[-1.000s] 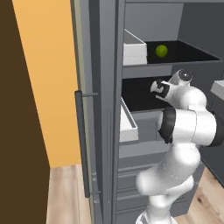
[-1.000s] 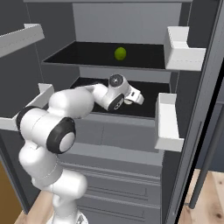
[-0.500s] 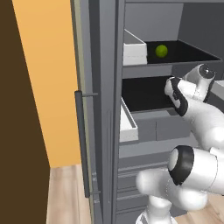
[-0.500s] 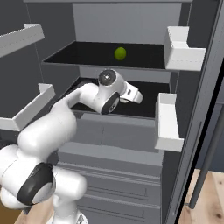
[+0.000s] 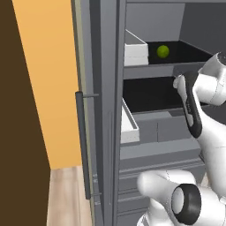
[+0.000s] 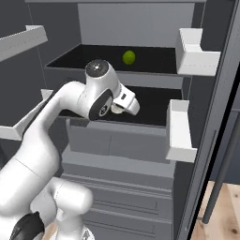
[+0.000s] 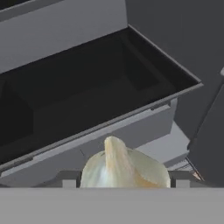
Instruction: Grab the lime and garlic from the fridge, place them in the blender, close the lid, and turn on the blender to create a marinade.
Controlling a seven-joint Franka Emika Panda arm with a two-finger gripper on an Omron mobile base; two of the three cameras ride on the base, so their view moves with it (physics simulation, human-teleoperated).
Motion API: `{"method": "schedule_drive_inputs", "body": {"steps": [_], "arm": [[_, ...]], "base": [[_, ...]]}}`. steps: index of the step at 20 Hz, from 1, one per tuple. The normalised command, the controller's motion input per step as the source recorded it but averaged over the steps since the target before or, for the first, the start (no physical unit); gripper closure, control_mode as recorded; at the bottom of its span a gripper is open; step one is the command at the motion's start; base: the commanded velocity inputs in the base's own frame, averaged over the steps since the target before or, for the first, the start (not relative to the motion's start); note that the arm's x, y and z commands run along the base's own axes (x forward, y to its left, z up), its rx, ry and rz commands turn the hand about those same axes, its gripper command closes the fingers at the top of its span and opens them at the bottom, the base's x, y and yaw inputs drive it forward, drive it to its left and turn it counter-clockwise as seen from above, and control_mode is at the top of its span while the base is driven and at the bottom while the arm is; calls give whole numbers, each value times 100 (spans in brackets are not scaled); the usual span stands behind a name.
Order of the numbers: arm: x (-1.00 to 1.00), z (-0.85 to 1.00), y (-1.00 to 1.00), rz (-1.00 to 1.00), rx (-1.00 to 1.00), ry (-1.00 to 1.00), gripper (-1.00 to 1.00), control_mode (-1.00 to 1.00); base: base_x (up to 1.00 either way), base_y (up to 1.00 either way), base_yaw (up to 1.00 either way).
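Gripper (image 7: 124, 183) was clamped on the garlic (image 7: 124, 168); in the hand view the bulb sat between the two fingertips, pointed tip up, filling the gap. In the right base view the hand (image 6: 123, 104) hung in front of the fridge's (image 6: 140, 28) lower black shelf (image 6: 150, 105), just outside its front lip.

Lime (image 6: 129, 57) was alone on the upper shelf (image 6: 84, 56), mid-depth, well apart from the arm. Same fruit in the left base view (image 5: 163, 51), right of the white door bin (image 5: 134, 48).

Handling, my read:
- Garlic: light, papery skin, firm but lumpy. Skin can shear and slip, so a hold across the widest part beats pinching the tip. Current hold looked to be on the belly, though the contact points were hidden low in the hand view.
- Lime: small, round, smooth and stiff; it'll roll if nudged. Best taken across its middle, fingers straddling it, coming in level over the shelf lip.
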Motion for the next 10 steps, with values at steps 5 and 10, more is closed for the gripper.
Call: {"method": "schedule_drive_inputs", "body": {"steps": [5, 10], "arm": [[-81, -55, 82, 9, 0, 9, 100, -100], [-24, -38, 40, 3, -1, 7, 100, -100]], "base": [[0, 0, 0], [0, 0, 0]]}}
